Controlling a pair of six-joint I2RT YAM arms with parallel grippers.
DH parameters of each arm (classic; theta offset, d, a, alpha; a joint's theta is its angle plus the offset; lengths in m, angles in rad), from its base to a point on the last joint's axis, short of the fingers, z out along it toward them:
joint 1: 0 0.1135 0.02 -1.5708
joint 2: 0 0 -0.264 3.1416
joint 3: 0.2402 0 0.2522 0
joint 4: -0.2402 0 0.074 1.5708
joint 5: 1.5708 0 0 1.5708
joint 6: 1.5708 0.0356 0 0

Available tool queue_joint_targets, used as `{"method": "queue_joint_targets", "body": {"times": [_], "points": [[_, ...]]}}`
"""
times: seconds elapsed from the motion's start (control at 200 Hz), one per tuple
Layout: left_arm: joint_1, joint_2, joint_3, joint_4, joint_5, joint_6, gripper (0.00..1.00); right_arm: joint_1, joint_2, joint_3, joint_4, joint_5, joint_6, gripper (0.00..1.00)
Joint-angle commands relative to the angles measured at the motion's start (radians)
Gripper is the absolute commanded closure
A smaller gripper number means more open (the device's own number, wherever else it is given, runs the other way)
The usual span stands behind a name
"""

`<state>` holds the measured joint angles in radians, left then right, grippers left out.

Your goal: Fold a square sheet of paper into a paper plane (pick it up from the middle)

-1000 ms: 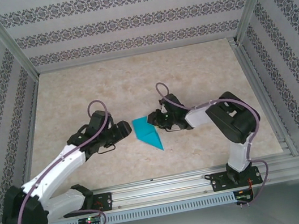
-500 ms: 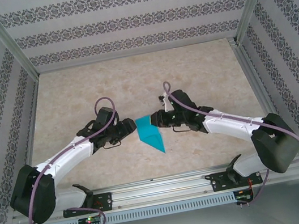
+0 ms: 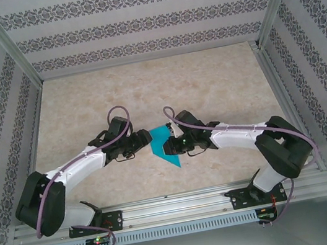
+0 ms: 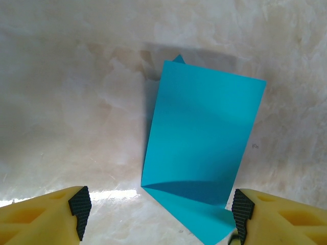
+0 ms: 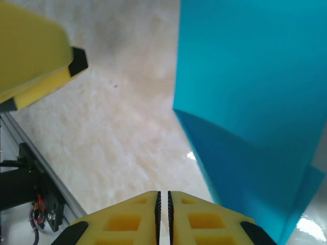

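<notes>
- The sheet of paper [image 3: 163,144] lies in the middle of the table [image 3: 145,88], between the two tools (it is already partly folded, not a flat square).
- One part of it stands up like a little wall. The other part lies flat on the table and ends in a point toward the near edge.
- The left tool [image 4: 159,208] sits just beside the paper with its fingers wide apart and nothing in them.
- The right tool [image 5: 163,204] has its fingers pressed together, close to the paper's edge. I see no paper between them.
- I think a fold is half made: the raised part has yet to be laid down and pressed flat.
- The next move calls for a soft push, so the raised part tips over along its fold line. The flat part should be held down so it does not slide.
- The paper is thin, smooth and teal-blue, with straight edges and one sharp crease.
- The table is pale, looks like stone and shines a little, so it may be slippery.
- The fingers are yellow with black ribbed pads [image 4: 80,201].
</notes>
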<state>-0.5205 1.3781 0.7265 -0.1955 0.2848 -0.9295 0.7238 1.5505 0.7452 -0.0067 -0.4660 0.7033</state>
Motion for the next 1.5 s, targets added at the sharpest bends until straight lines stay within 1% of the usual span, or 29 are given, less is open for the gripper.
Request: {"method": "queue_joint_targets", "body": {"times": [0.0,0.085,0.175,0.31,0.405,0.625,0.829,1.089,1.154,1.359,1.409,1.494], "points": [[0.017,0.020,0.026,0.053,0.035,-0.006,0.24,-0.033,0.021,-0.024,0.044,-0.018,-0.002,0.85],[0.017,0.043,0.026,0.071,0.055,-0.006,0.23,-0.060,0.043,-0.056,0.080,-0.042,0.000,0.85],[0.017,0.076,0.036,0.084,0.074,0.002,0.23,-0.080,0.079,-0.093,0.157,-0.089,0.018,0.85],[0.017,0.123,0.064,0.074,0.101,0.017,0.23,-0.102,0.128,-0.125,0.199,-0.095,0.020,0.85],[0.017,0.147,0.074,0.077,0.112,0.018,0.23,-0.119,0.154,-0.153,0.278,-0.134,0.044,0.84],[0.016,0.205,0.099,0.091,0.140,0.012,0.23,-0.143,0.195,-0.192,0.347,-0.172,0.065,0.83],[0.011,0.284,0.137,0.129,0.181,0.000,0.31,-0.171,0.207,-0.198,0.344,-0.191,0.054,0.82],[0.007,0.353,0.174,0.157,0.208,-0.008,0.31,-0.190,0.210,-0.205,0.344,-0.201,0.052,0.81],[0.007,0.368,0.180,0.164,0.221,-0.008,0.33,-0.193,0.215,-0.207,0.346,-0.198,0.053,0.81],[0.004,0.375,0.180,0.208,0.259,-0.019,0.39,-0.196,0.235,-0.207,0.362,-0.203,0.059,0.80],[0.005,0.373,0.180,0.215,0.266,-0.017,0.42,-0.196,0.240,-0.205,0.364,-0.202,0.061,0.80],[0.005,0.369,0.179,0.225,0.271,-0.016,0.45,-0.196,0.242,-0.201,0.366,-0.206,0.064,0.79]]}}
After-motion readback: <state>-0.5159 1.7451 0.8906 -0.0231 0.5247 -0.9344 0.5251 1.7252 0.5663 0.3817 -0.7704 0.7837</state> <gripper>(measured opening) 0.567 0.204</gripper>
